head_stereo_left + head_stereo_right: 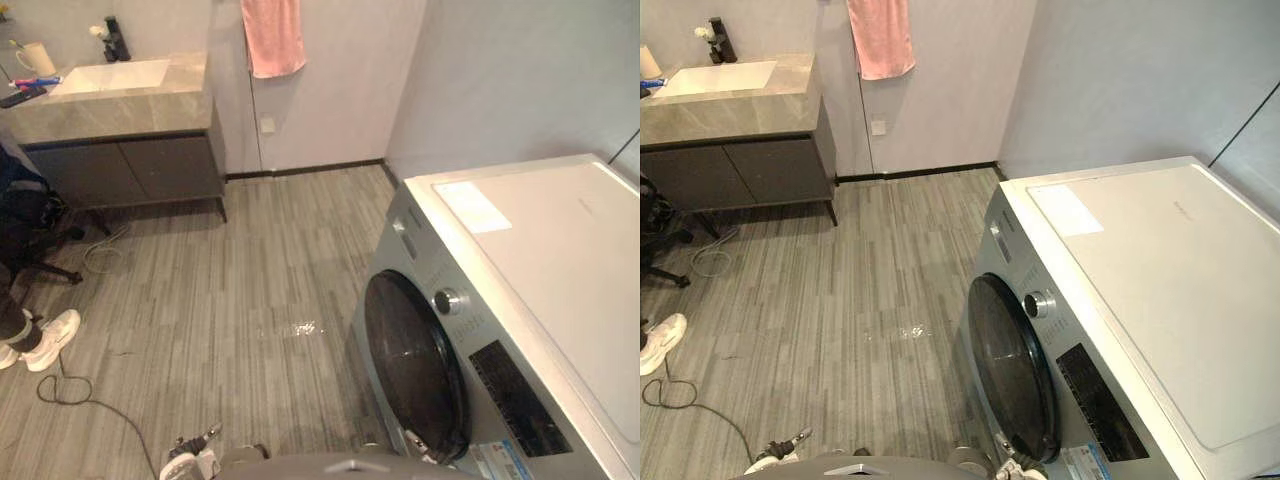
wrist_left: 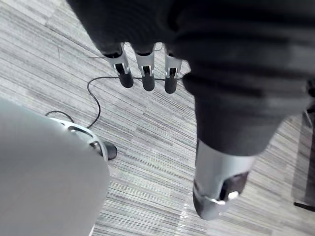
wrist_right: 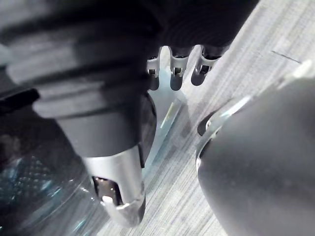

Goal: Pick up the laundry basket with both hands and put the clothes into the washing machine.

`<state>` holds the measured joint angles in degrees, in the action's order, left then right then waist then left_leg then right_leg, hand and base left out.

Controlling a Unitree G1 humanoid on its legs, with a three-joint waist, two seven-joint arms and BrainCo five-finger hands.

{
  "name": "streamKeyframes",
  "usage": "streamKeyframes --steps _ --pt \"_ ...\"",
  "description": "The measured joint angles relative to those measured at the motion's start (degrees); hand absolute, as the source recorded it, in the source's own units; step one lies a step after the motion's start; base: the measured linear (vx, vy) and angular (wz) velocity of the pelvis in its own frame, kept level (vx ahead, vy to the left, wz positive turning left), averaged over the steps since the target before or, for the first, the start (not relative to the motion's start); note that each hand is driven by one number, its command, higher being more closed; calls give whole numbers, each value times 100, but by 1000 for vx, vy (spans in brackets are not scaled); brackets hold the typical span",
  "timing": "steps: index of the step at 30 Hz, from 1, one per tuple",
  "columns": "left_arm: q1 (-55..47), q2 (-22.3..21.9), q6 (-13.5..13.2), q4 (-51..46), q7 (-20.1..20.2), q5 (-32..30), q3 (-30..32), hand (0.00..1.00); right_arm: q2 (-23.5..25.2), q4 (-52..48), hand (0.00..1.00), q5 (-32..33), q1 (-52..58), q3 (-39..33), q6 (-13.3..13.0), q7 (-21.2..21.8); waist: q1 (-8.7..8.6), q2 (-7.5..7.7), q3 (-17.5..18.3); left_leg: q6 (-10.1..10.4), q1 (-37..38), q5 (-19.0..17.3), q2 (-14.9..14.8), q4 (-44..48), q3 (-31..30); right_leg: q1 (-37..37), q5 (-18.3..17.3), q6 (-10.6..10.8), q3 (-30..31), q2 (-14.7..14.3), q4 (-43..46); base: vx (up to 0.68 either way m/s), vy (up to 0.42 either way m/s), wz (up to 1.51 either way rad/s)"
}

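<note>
The left hand (image 2: 147, 78) hangs over the striped grey floor (image 1: 250, 300). Its fingers (image 2: 125, 78) are straight and released, with the thumb (image 2: 216, 189) apart from them, and they grasp nothing.

At the far left edge of the room stands a black chair (image 1: 25, 225). A person's white shoe (image 1: 52, 338) rests on the floor just in front of it. Behind them, against the back wall, is a stone counter (image 1: 120, 112) with a white sink (image 1: 112, 75) set into it and dark cabinet doors (image 1: 125, 170) below. A cup (image 1: 38, 58) stands at the sink's left end and a dark tap (image 1: 117, 40) behind the sink. To the right of the counter a pink towel (image 1: 272, 35) hangs on the wall.

The washing machine (image 1: 560, 270) stands at the right. Its round dark door (image 1: 412, 365) is closed and faces the open floor. A silver knob (image 1: 447, 300) sits just above the door, a dark panel (image 1: 515, 400) to the knob's right, and a white sheet (image 1: 472, 205) lies flat on the lid.

The right hand (image 3: 177, 73) hangs close beside the glass of that door (image 3: 29, 196). Its fingers (image 3: 202, 73) are straight and released, its thumb (image 3: 118, 191) is apart from them, and it also grasps nothing.
</note>
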<state>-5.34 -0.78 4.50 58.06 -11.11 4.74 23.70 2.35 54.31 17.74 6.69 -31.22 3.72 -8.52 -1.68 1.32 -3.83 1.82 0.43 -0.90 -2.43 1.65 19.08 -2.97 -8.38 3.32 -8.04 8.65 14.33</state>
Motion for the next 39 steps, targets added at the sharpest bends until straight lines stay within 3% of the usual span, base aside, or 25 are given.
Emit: streamKeyframes --steps 1,13,14,15,17,19,22,25,26,27,28,29,31,32,33,35,36,38,39 --pt "220 407 -8 447 24 -59 -812 0 -270 748 0 -18 -463 -90 47 46 -131 -8 -287 -54 460 554 157 -654 -272 471 93 73 -50 -106 -508 27 16 14" --pt "203 406 -8 463 126 -38 -541 0 -277 928 0 -24 -465 -376 48 108 -98 -65 -319 19 432 496 77 -562 -350 569 79 61 -170 -149 -544 3 -3 4" --pt "203 395 -18 401 160 29 -266 0 -270 955 0 -29 -467 -495 49 147 -42 29 -394 51 150 146 -57 192 -400 643 11 -4 -210 -157 -484 35 -53 11" --pt "194 383 -19 362 160 90 -109 0 -266 954 0 -35 -464 -569 49 194 -16 19 -445 69 -46 -105 -160 697 -416 657 -25 7 -221 -181 -423 12 -70 10" --pt "120 280 -19 322 161 489 368 0 -280 847 0 -98 -401 -603 51 217 69 -140 -659 35 -861 -704 -584 2711 -581 678 -321 6 -278 -289 -25 -53 -25 11" --pt "-29 203 -13 329 171 773 554 0 -270 745 0 -224 -287 -610 59 215 128 -58 -711 67 -1271 -799 -742 3532 -692 733 -503 8 -327 -165 187 -10 60 11" --pt "-312 24 32 326 183 867 901 0 -268 716 0 -235 -156 -549 84 218 181 -84 -688 112 -1608 -1017 -1042 2969 -495 825 -616 164 -358 2 165 96 157 6" --pt "-383 -112 32 319 149 926 1178 0 -282 714 0 -236 -83 -633 149 217 197 -163 -628 266 -1807 -742 -1122 1842 -522 899 -768 416 -368 233 91 224 328 9" --pt "-463 -136 30 331 142 1037 1287 0 -260 743 0 -237 -59 -769 156 215 202 -128 -571 261 -1818 -307 -1018 2000 -471 1028 -840 529 -269 415 11 475 592 -28" --pt "-623 -142 1 346 133 1172 1389 0 -249 892 0 -245 -50 -858 163 217 243 34 -343 66 -1831 -311 -666 2183 -378 1115 -853 482 -32 712 -264 370 433 -36" --pt "-656 -110 -9 352 133 1200 1387 0 -236 954 0 -246 -24 -861 165 218 232 89 -293 62 -1836 -390 -608 2196 -314 1111 -825 429 33 763 -271 420 375 -39" --pt "-684 11 -26 433 127 1202 1361 0 -148 1035 0 -232 -107 -874 173 220 171 232 -143 -45 -1846 -570 -421 2214 -184 1049 -590 246 321 918 -222 344 264 -7" --pt "-522 121 -47 452 136 1201 1056 0 -137 1027 0 -232 -224 -898 148 223 139 184 -163 -113 -1681 -700 -299 2103 -114 697 -109 227 788 941 404 395 322 -9" --pt "-462 182 -81 419 140 1199 777 0 -158 1023 0 -234 -251 -847 145 222 147 188 -163 -188 -1403 -726 -272 1920 2 386 154 224 989 919 1171 292 208 -22" --pt "-449 224 -84 397 140 1198 643 0 -173 1018 0 -238 -265 -770 143 224 139 195 -154 -252 -1250 -719 -250 1829 33 236 284 237 1008 891 1583 351 195 -29" --pt "-421 392 -82 326 147 1151 124 0 -229 949 0 -227 -302 -379 63 231 76 163 -170 -331 -631 -810 -186 1516 168 -248 918 182 953 855 2878 329 121 -26" --pt "-399 441 -82 325 147 1127 15 0 -255 948 0 -221 -315 -298 30 228 37 143 -179 -330 -503 -813 -191 1423 168 -333 915 188 874 845 3136 263 56 -15" --pt "-213 570 -92 326 141 1068 -328 0 -290 848 0 -162 -384 -29 -4 212 -10 84 -236 -248 147 -759 -208 895 252 -934 34 1 302 677 4003 268 -30 -22" --pt "-193 555 -96 325 140 1065 -377 0 -295 794 0 -148 -385 16 -6 210 -23 62 -257 -230 294 -746 -239 795 339 -1045 -117 -12 192 596 3985 241 -72 -29"
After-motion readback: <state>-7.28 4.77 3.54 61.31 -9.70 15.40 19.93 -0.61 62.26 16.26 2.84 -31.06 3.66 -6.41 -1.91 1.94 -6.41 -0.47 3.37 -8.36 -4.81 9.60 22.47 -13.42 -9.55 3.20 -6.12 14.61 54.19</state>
